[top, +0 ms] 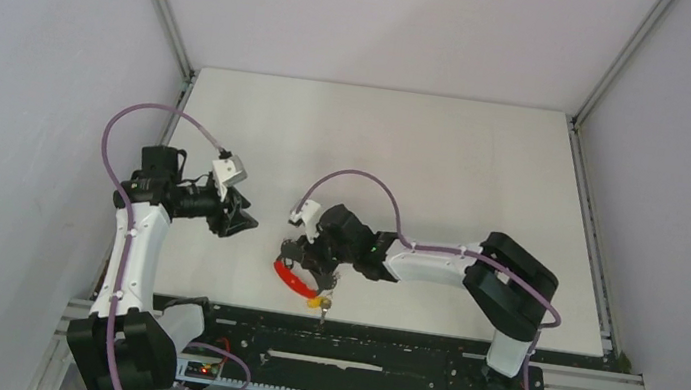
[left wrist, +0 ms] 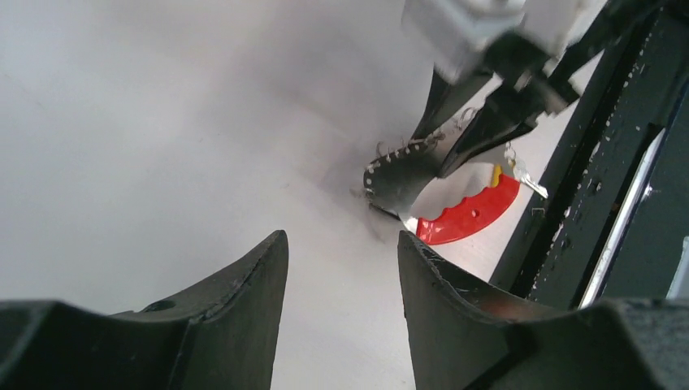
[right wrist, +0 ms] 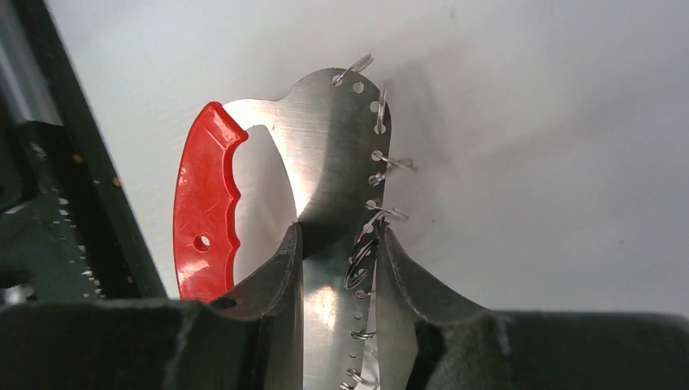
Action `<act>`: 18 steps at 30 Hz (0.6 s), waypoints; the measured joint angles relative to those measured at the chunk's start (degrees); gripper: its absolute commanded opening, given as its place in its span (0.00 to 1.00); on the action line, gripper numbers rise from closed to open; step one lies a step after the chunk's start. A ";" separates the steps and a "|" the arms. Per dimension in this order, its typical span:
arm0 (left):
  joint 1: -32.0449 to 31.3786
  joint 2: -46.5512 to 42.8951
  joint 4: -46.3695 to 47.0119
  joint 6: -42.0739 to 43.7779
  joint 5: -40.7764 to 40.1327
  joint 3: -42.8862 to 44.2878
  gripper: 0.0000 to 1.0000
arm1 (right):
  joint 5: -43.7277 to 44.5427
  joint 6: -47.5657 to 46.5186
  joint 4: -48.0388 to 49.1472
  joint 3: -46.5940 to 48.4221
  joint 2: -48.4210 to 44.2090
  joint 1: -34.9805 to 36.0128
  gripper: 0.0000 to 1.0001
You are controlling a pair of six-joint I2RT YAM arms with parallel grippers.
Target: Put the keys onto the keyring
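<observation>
Right tool [right wrist: 337, 244] is clenched on the keyring [right wrist: 325, 154], its fingers [right wrist: 272, 280] pinching the silver plate along the edge where the small wire rings [right wrist: 382, 211] hang from a row of holes. The keyring's red band [right wrist: 203, 219] curves off to one side of the plate, clear of the fingers. Seen from above, the keyring [top: 290, 277] sits by the worktop's [top: 426, 165] near edge, left of the middle. A silver key [top: 324, 305] with a yellow tag [top: 313, 301] lies just beside the red band's right end. Left tool [top: 243, 217] hovers released over the left of the worktop, well apart from the keyring, with nothing between its fingers [left wrist: 244, 301].
</observation>
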 measured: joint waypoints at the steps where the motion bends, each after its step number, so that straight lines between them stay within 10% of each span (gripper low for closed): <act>1: 0.00 0.00 -0.50 0.79 0.02 0.00 0.58 | -0.59 0.17 1.60 -1.27 -1.40 -0.61 0.08; 18: 0.09 0.33 -14.82 22.38 1.55 0.39 0.64 | -22.10 10.62 24.24 -13.42 -15.04 -7.15 0.09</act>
